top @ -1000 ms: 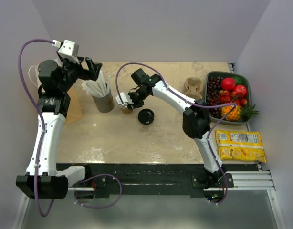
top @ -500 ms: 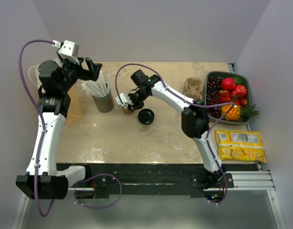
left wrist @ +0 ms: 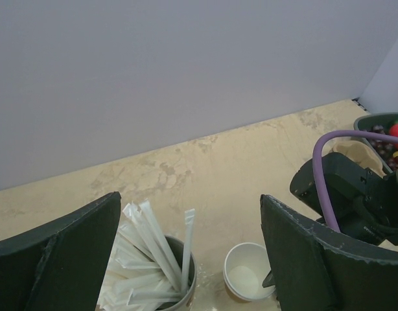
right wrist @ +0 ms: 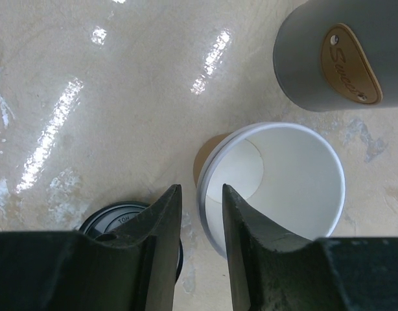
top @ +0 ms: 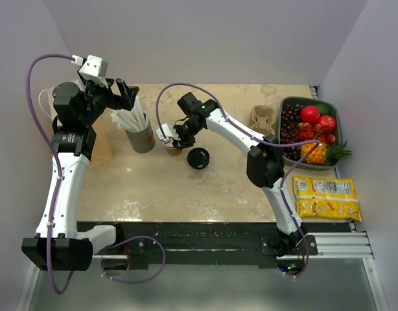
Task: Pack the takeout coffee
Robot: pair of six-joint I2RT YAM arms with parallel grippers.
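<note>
The takeout coffee has its lid off. Its lidless brown paper cup (top: 174, 149) (right wrist: 283, 188) (left wrist: 247, 280), white inside and empty, stands mid-table. A round black lid (top: 198, 158) (right wrist: 118, 221) lies flat just right of it. My right gripper (top: 172, 138) (right wrist: 200, 194) hangs over the cup's edge, one finger inside and one outside. Its jaws are slightly apart, with small gaps on both sides of the rim. My left gripper (top: 121, 97) (left wrist: 189, 217) is wide open and holds nothing, raised above the straw cup at the back left.
A grey cup of white wrapped straws (top: 141, 136) (left wrist: 157, 272) (right wrist: 335, 58) stands just left of the brown cup. A brown paper bag (top: 100, 148) sits behind my left arm. A cardboard cup carrier (top: 263, 118), fruit tray (top: 335, 123) and yellow snack packet (top: 325, 197) are at the right.
My right gripper's jaws have eased slightly wider around the cup's rim. The cup, the lid and my left arm have not moved.
</note>
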